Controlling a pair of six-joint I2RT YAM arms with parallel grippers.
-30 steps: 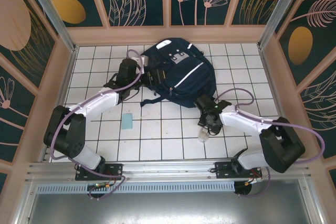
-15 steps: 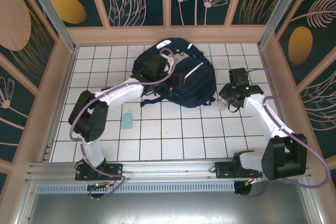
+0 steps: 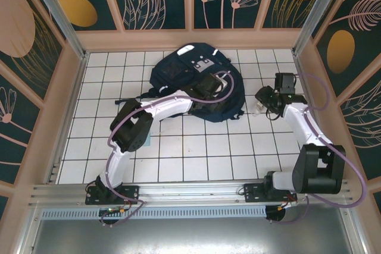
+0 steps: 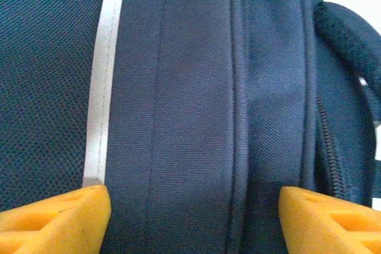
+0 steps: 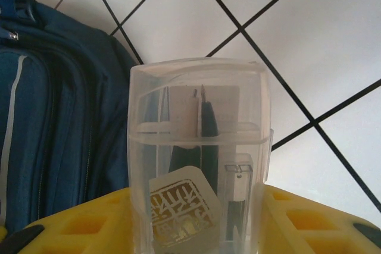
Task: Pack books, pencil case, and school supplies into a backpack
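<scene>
The navy backpack [image 3: 178,72] lies on the far middle of the tiled floor, white stripes up. My left gripper [image 3: 209,85] reaches over its right half. In the left wrist view the orange fingertips [image 4: 59,215] stand wide apart just above the backpack's fabric [image 4: 196,99] next to a white stripe; the left gripper [image 4: 193,209] is open and holds nothing. My right gripper [image 3: 263,100] hangs just right of the backpack, shut on a clear plastic box [image 5: 199,147] of school supplies; dark and white small pieces show inside. The backpack's side [image 5: 53,123] is at the left of the right wrist view.
Patterned walls with wooden frames close in the white tiled floor [image 3: 196,153] on three sides. A metal rail [image 3: 190,191] runs along the near edge by the arm bases. The left arm's elbow [image 3: 132,132] stands over the left-middle tiles.
The left arm swung right across the backpack and its jaws narrowed a little. The right arm carried the clear box from the front tiles up beside the backpack's right side.
</scene>
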